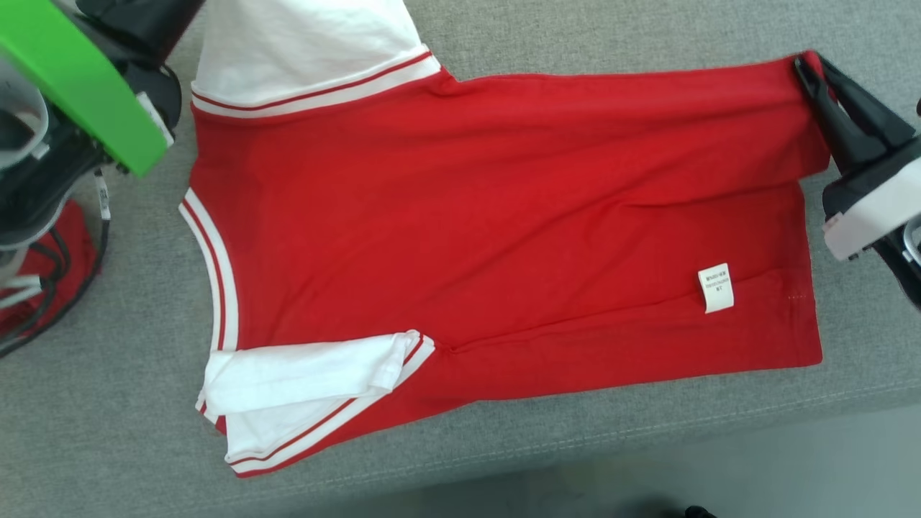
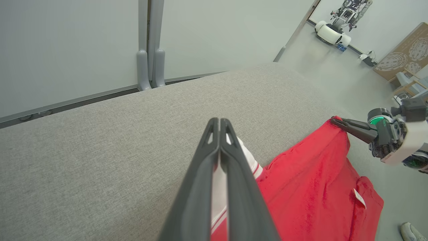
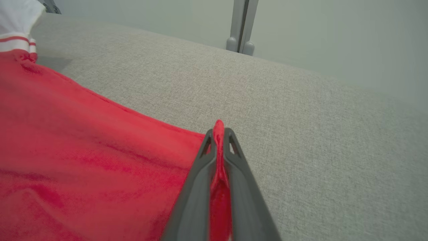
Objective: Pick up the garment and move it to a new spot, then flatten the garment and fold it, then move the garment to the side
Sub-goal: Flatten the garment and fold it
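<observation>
The garment is a red shirt with white, red-striped sleeves, spread on a grey cushioned surface. Its white care label faces up near the hem. One white sleeve lies folded over the near shoulder. The other sleeve rises toward the picture's top. My left gripper is shut with white striped sleeve fabric between its fingers. My right gripper is shut on the far hem corner, and red cloth shows pinched between its fingers. The left wrist view also shows the right gripper holding that corner.
The cushion's front edge and the floor run along the bottom of the head view. My left wrist's green bracket sits at the upper left. Behind the cushion stand a pale wall and grey panel posts. Far off are another robot and a cardboard board.
</observation>
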You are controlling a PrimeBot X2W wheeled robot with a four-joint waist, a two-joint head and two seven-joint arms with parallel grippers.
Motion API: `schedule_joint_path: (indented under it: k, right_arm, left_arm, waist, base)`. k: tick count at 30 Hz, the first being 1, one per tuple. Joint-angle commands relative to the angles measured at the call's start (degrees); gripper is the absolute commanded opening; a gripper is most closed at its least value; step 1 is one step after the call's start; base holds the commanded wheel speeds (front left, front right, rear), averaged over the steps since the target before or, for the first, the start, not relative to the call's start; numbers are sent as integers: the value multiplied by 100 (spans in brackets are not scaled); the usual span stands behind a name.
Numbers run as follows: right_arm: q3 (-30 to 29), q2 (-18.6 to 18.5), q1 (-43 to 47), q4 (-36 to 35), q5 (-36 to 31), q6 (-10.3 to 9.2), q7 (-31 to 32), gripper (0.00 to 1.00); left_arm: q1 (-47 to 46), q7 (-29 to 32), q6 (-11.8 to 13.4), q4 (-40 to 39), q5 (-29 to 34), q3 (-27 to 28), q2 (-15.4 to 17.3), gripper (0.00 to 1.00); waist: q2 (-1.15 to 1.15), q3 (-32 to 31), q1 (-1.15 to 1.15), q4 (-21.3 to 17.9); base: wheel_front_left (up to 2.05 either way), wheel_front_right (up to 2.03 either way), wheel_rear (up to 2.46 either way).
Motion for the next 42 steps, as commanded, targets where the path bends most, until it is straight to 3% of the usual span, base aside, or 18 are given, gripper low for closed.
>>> schedule_joint_path:
  k: [1,17,24,32,35,42]
  right_arm:
    - [-24,-83,205,4,-162,-8,-26,0]
    - [-1262,166,1929,-975,-1980,-9,-26,0]
    - [-1615,307,2477,-1068,-2297,-8,-26,0]
    - [-1888,514,2925,-1181,-2266,-8,-26,0]
    - [-1940,539,3105,-1248,-2197,-8,-26,0]
    - [-1932,539,3378,-1340,-2009,-9,-27,0]
  left_arm:
    - [206,-192,5,-231,-82,-1,118,0]
    - [2023,-1965,5,-2579,-454,-79,1113,0]
    - [2782,-2395,4,-3086,-407,-99,1284,0]
    - [3815,-2520,5,-2988,-542,127,856,0]
    - [4208,-2518,4,-2828,-635,381,496,0]
    - [5026,-2520,4,-2506,-798,777,-15,0]
  waist:
    - [0,-169,0,136]
    - [0,-640,0,369]
    - [0,-692,0,433]
    - [0,-691,0,501]
    - [0,-714,0,500]
    - [0,-791,0,456]
  base:
    - [0,0,0]
    - [0,0,0]
    - [0,0,0]
    - [0,0,0]
    - [0,0,0]
    - [0,0,0]
